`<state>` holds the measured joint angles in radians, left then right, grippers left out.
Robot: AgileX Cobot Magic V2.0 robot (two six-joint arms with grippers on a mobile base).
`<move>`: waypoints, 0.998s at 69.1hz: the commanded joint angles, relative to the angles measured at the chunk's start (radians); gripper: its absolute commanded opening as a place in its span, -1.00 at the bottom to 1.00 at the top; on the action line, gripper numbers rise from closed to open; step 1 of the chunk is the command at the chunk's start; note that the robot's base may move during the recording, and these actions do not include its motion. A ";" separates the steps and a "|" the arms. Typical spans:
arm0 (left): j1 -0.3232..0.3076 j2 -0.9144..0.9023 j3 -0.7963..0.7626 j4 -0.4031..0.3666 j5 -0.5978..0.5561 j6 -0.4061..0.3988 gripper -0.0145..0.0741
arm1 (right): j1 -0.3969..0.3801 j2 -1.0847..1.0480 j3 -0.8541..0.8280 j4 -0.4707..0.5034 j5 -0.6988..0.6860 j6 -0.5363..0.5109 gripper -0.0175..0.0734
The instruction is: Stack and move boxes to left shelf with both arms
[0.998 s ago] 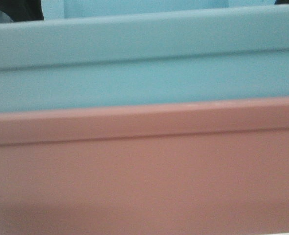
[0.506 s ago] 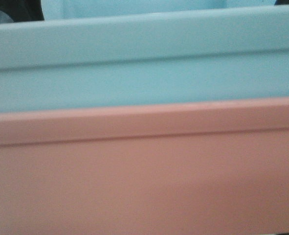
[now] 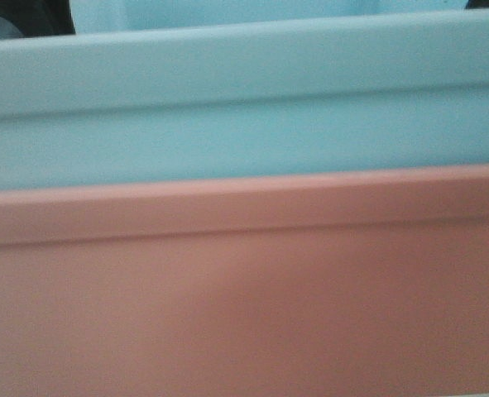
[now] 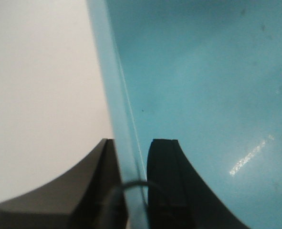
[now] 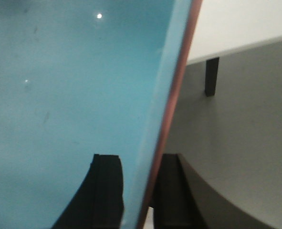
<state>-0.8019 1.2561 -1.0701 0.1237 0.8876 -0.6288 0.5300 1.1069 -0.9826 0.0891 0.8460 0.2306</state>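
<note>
we see the left gripper (image 4: 131,149) pinching the light blue box (image 4: 203,95) wall, one finger inside and one outside. the right gripper (image 5: 138,164) clamps the opposite side, blue wall and pink box (image 3: 244,314) rim together. we judge the opposed grips are there so the nested stack rides level. the stack fills the front view. the shelf is not in view.
</note>
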 commanded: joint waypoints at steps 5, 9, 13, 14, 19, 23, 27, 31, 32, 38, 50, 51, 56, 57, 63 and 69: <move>-0.001 -0.044 -0.029 0.071 -0.025 0.024 -0.68 | -0.006 -0.032 -0.030 -0.070 -0.034 -0.032 -0.54; -0.001 -0.044 -0.029 0.071 -0.025 0.024 -0.68 | -0.006 -0.032 -0.030 -0.070 -0.034 -0.032 -0.54; -0.001 -0.044 -0.029 0.071 -0.025 0.024 -0.68 | -0.006 -0.032 -0.030 -0.070 -0.034 -0.032 -0.54; -0.001 -0.044 -0.029 0.071 -0.025 0.024 -0.68 | -0.006 -0.032 -0.030 -0.070 -0.034 -0.032 -0.54; -0.001 -0.044 -0.029 0.071 -0.025 0.024 -0.68 | -0.006 -0.032 -0.030 -0.070 -0.033 -0.032 -0.54; -0.001 -0.044 -0.029 0.071 -0.025 0.024 -0.68 | -0.006 -0.032 -0.030 -0.070 -0.033 -0.032 -0.54; -0.001 -0.044 -0.029 0.071 -0.025 0.024 -0.68 | -0.006 -0.032 -0.030 -0.070 -0.033 -0.032 -0.54; -0.001 -0.044 -0.029 0.071 -0.025 0.024 -0.68 | -0.006 -0.032 -0.030 -0.070 -0.033 -0.032 -0.54; -0.001 -0.044 -0.029 0.071 -0.025 0.024 -0.68 | -0.006 -0.032 -0.030 -0.070 -0.033 -0.032 -0.54; -0.001 -0.044 -0.029 0.071 -0.025 0.024 -0.68 | -0.006 -0.032 -0.030 -0.070 -0.033 -0.032 -0.54; -0.001 -0.044 -0.029 0.071 -0.025 0.024 -0.68 | -0.006 -0.032 -0.030 -0.070 -0.033 -0.032 -0.54; -0.001 -0.044 -0.029 0.071 -0.025 0.024 -0.68 | -0.006 -0.032 -0.030 -0.070 -0.033 -0.032 -0.54; -0.001 -0.044 -0.029 0.071 -0.025 0.024 -0.68 | -0.006 -0.032 -0.030 -0.070 -0.033 -0.032 -0.54; -0.001 -0.044 -0.029 0.071 -0.025 0.024 -0.68 | -0.006 -0.032 -0.030 -0.070 -0.033 -0.032 -0.54; -0.001 -0.044 -0.029 0.071 -0.025 0.024 -0.68 | -0.006 -0.032 -0.030 -0.070 -0.033 -0.032 -0.54; -0.001 -0.044 -0.029 0.071 -0.025 0.024 -0.68 | -0.006 -0.032 -0.030 -0.070 -0.033 -0.032 -0.54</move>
<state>-0.8019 1.2561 -1.0701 0.1237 0.8876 -0.6288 0.5300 1.1069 -0.9826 0.0891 0.8460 0.2306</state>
